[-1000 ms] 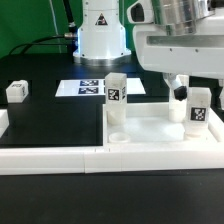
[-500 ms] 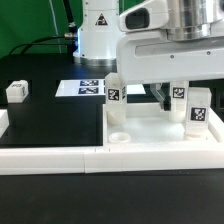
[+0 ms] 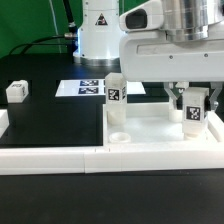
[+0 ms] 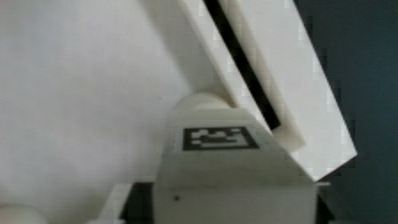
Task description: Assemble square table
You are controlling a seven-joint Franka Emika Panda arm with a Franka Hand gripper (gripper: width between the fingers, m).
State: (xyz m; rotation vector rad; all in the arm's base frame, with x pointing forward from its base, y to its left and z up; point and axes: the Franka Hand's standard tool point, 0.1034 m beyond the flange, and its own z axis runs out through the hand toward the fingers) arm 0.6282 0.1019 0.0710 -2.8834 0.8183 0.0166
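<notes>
At the exterior view's right, on the square table top point(image 3: 150, 130), our gripper point(image 3: 195, 100) straddles a standing leg point(image 3: 196, 116), fingers point(image 3: 181, 97) at both its sides, presumably to lift it toward a corner socket point(image 3: 118, 133); they pinch it.

Count at this moment. Table top point(image 3: 150, 128): 1. Legs: 4. The first leg point(image 3: 196, 115) sits between the fingers of the gripper point(image 3: 195, 100). The second leg point(image 3: 115, 90) is near it, on the exterior view's left. The third leg point(image 3: 15, 90) is well apart, same side. The fourth leg is just behind the first. Marker board point(image 3: 85, 88): 1. Border rail point(image 3: 50, 155): 1.
</notes>
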